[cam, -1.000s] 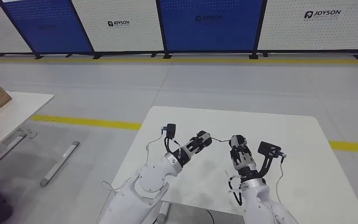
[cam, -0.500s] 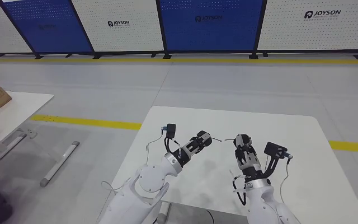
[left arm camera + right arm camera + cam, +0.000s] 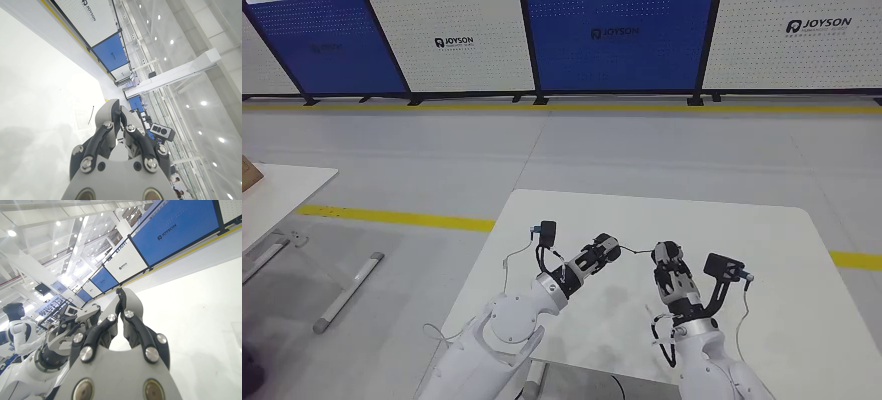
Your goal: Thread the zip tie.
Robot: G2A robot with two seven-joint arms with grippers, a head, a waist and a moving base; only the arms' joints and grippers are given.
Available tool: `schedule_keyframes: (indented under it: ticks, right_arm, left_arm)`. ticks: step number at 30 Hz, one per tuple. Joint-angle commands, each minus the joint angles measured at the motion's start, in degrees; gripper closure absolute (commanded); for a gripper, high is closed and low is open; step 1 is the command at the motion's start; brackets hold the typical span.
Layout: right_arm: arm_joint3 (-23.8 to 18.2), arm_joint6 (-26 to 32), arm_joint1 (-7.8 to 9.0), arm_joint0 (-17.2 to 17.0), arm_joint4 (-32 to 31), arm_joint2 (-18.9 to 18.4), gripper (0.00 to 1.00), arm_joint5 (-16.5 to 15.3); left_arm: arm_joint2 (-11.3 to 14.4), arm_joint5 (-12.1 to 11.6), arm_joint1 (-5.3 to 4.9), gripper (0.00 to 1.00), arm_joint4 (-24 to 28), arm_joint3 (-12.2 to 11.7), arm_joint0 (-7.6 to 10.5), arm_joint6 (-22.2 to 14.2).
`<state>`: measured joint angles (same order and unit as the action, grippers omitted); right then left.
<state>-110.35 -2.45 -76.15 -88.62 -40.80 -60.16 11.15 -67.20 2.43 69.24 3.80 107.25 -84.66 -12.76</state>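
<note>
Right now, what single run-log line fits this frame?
thin black plastic zip tie: spans between grippers over white table | left gripper: shut on one end | right gripper: shut on head end | threading: cannot tell

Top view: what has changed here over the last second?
The right tool, shut on the thin black plastic zip tie, swung away from the left tool, then returned beside it. The left tool stayed put.

Over the table, the zip tie lies between the left fingers and right fingers.
</note>
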Motion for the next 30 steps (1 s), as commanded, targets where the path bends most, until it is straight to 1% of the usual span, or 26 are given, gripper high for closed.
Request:
schedule_keyframes:
  ticks: [1,5,13,22,30]
  right_arm:
    - [0.03,0.02,-0.07,0.03,-0.08,-0.02,1.00,0.11]
    - [-0.33,-0.48,-0.17,-0.38,-0.03,-0.37,1.00,0.06]
    - [-1.48,-0.47,-0.08,-2.03,-0.42,-1.95,1.00,-1.28]
    - [-1.33,-0.09,-0.30,-1.79,-0.78,-1.82,1.00,-2.30]
    - [-0.37,0.44,-0.58,-0.98,-1.88,-1.54,1.00,-1.88]
  left_arm:
    - [0.00,0.00,0.00,1.00,0.00,0.00,0.00,0.00]
    - [0.00,0.00,0.00,1.00,0.00,0.00,0.00,0.00]
    - [0.00,0.00,0.00,1.00,0.00,0.00,0.00,0.00]
    - [0.00,0.00,0.00,1.00,0.00,0.00,0.00,0.00]
    - [0.00,0.00,0.00,1.00,0.00,0.00,0.00,0.00]
